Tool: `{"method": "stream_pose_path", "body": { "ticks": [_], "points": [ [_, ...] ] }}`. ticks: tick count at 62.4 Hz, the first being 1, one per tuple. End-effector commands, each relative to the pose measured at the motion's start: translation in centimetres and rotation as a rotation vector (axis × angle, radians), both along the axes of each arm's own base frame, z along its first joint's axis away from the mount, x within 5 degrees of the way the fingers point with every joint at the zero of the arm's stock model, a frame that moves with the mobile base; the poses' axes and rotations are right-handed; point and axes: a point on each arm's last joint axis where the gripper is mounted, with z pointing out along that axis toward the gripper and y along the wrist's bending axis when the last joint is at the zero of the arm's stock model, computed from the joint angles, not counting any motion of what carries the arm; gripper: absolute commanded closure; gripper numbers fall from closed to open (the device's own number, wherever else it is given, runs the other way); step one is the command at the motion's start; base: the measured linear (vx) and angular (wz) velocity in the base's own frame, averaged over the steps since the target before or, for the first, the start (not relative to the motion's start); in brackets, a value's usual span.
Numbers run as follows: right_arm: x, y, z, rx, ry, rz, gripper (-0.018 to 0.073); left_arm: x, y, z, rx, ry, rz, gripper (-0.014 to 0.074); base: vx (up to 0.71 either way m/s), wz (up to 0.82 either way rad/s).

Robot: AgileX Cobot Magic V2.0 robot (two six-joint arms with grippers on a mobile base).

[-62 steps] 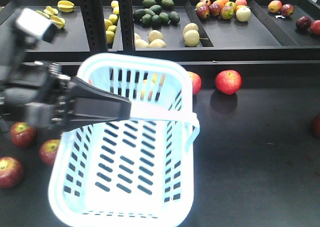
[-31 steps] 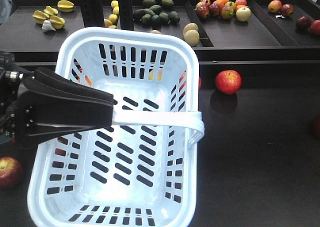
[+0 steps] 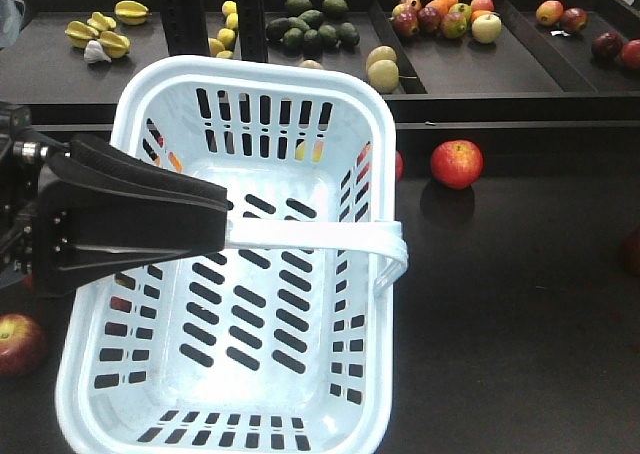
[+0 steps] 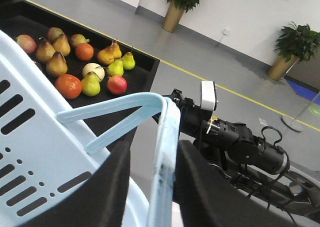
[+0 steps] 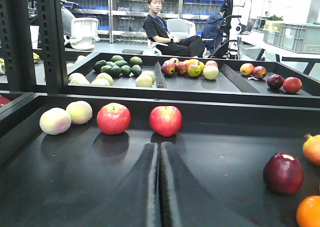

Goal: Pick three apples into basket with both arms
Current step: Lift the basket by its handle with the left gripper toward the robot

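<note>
Left gripper [image 4: 156,152] clamped on flat swing handle [image 3: 320,236] of pale blue basket [image 3: 255,71], fingers pinching strip from both sides. Basket appears raised and tilted above dark table [image 3: 520,304], nothing inside. Right gripper [image 5: 160,147] low over table, fingers pressed together, holding nothing. One dark red apple [image 3: 18,342] lies at lower left, near basket's corner; others likely masked behind basket. Risks: thin handle pivoting or slipping in pinch, basket swinging; blind set-down landing on hidden apple, rolling it away.
</note>
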Motion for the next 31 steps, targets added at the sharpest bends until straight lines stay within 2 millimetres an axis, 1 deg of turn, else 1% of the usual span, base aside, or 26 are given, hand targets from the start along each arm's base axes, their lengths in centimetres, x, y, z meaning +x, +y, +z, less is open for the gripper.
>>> {"method": "stream_pose_path", "body": {
  "ticks": [1, 31],
  "points": [
    [-0.04, 0.02, 0.39, 0.000, -0.074, 0.002, 0.0563, -0.37, 0.23, 0.84, 0.030, -0.065, 0.027, 0.0604, 0.00, 0.00],
    [-0.04, 0.02, 0.39, -0.001, -0.074, 0.002, 0.0563, -0.39, 0.22, 0.84, 0.030, -0.065, 0.025, 0.0604, 0.00, 0.00]
  ]
}}
